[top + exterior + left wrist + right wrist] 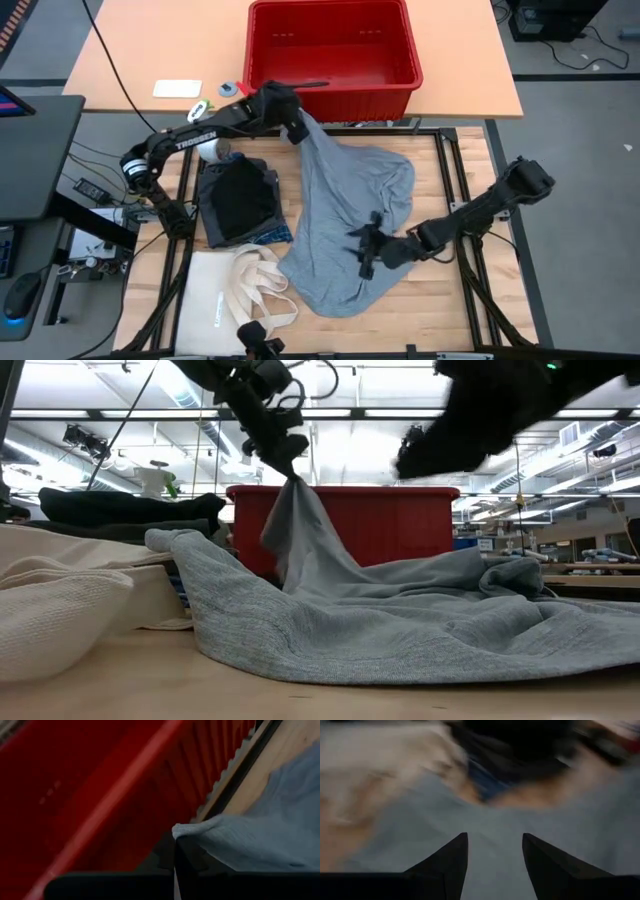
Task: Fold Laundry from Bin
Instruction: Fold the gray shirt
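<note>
The left gripper (pixel 296 131) pinches the grey garment (pixel 350 230) beside the red bin (pixel 333 52), the folded dark pile (pixel 238 200) and tote bag (pixel 235 290) lying left, while the right gripper (pixel 368 245) hovers spread above the cloth.

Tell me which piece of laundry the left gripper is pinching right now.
The large light grey garment. The left gripper is shut on its corner beside the red bin, lifting it, while the black piece lies folded and untouched on the table.
</note>
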Controlling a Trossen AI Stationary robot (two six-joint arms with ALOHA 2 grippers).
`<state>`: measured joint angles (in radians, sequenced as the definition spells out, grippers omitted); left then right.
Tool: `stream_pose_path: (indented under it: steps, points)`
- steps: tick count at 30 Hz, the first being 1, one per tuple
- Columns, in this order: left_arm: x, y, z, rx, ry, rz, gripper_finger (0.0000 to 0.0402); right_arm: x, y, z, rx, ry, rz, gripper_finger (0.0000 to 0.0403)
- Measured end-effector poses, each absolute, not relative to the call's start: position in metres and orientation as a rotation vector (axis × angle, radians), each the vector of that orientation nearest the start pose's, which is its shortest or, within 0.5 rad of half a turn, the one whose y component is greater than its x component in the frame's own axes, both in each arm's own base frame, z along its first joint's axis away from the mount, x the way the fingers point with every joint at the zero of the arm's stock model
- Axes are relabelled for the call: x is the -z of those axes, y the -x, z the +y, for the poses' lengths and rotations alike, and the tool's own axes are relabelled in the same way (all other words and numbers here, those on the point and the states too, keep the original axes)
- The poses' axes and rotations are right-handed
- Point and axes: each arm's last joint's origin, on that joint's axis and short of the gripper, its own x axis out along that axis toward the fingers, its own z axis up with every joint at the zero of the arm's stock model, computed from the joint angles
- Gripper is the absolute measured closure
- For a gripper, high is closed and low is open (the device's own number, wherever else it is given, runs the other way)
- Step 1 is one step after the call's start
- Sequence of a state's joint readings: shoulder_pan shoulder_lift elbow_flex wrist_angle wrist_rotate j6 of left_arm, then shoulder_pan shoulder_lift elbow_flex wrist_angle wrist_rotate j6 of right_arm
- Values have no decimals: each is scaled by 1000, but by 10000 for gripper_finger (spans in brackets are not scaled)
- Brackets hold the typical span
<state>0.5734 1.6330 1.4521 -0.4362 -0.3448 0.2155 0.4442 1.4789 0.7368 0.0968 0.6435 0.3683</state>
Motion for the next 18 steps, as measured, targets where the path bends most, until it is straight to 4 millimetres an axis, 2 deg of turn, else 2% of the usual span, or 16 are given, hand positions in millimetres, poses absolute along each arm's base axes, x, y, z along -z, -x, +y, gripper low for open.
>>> stream_pose_path:
  steps: [3, 5, 10, 15, 18]
  points:
    - [-334, -301, 205, -820, -133, 684, 397, -186, -293, 114, 104, -33, 403, 207]
    - [-334, -301, 205, -820, -136, 686, 397, -179, -309, 121, 36, -38, 397, 207]
    - [-331, -299, 205, -802, -163, 738, 397, -162, -352, 143, 38, 5, 499, 207]
    - [-332, -295, 203, -786, -176, 770, 397, -160, -395, 163, 39, 24, 519, 207]
    - [-334, -292, 199, -766, -199, 799, 397, -158, -413, 169, 70, 73, 539, 207]
